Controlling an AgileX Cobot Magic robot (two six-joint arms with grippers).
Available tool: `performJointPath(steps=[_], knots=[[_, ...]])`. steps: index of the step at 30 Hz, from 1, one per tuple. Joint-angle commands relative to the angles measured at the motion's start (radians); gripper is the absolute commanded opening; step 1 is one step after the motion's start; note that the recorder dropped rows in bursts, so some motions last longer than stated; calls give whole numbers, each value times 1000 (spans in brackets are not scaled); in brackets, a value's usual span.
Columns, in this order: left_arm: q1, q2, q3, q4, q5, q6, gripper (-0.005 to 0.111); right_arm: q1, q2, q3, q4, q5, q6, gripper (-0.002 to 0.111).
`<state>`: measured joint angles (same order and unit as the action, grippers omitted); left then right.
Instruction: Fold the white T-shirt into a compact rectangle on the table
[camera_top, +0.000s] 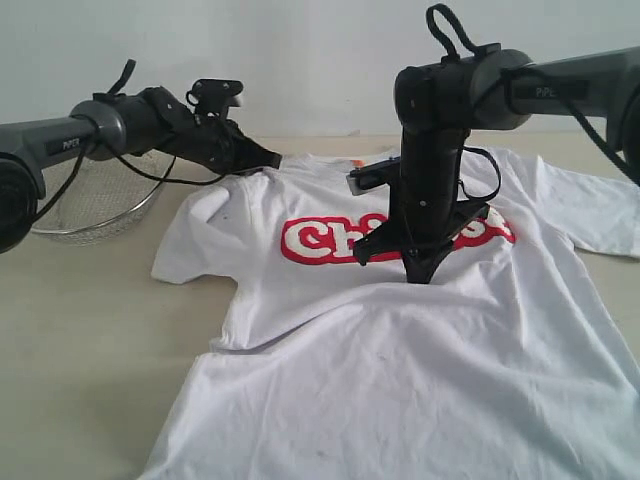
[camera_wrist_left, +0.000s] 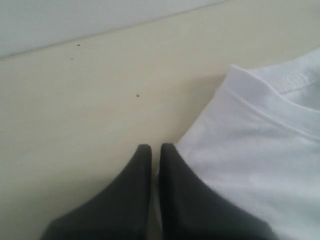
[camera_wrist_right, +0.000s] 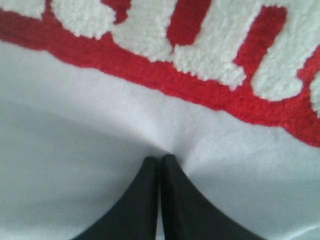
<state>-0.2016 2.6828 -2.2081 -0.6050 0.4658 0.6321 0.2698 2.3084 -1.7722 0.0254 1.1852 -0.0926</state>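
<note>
**While Both Grippers Sit Closed, the Fold Is Barely Begun**

Where the wire basket (camera_top: 95, 205) stands at the far left, it is clear of the cloth and matters little. Next comes the left gripper (camera_top: 270, 160), low at the shirt's shoulder edge. In its wrist view the left gripper (camera_wrist_left: 155, 147) has its jaws closed, with the cloth lying just beside one finger. I cannot tell whether any cloth is caught. If it lifts from there, it may come away with nothing, because the edge seems to lie outside the jaws.

The white T-shirt (camera_top: 400, 380) lies front-up on the table (camera_top: 80, 350), hem toward the camera. The sleeve on the left looks tucked inward; the other lies spread. The red lettering (camera_top: 320, 240) and the orange neck tag (camera_top: 355, 161) both show.

Further right, the right gripper (camera_top: 420, 275) points straight down. Its closed tips press into the cloth just under the lettering, which puckers toward them. A sideways drag from there would likely bunch the chest instead of creasing it cleanly.

Count: one shirt, one basket, one table, two grippers.
</note>
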Motion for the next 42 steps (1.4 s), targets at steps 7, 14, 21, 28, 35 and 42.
performJointPath(steps=[7, 14, 21, 28, 35, 42], knots=[[22, -40, -19, -90, 18, 103, 4, -4, 4, 15, -6, -26, -21, 0], [15, -132, -66, -42, 262, 75, 4, -2, -59, 15, -6, -182, -46, 0], [15, -162, -66, 113, 509, -106, 4, -2, -126, 0, -6, -384, -48, 0], [4, -203, -66, 109, 686, -132, 4, -2, 0, -161, -6, -355, -50, 0], [4, -244, 43, 125, 749, -135, 4, -11, 135, -317, -6, -257, -50, 0], [4, -358, 248, 107, 694, -69, 4, -39, 174, -333, 23, -223, -49, 0]])
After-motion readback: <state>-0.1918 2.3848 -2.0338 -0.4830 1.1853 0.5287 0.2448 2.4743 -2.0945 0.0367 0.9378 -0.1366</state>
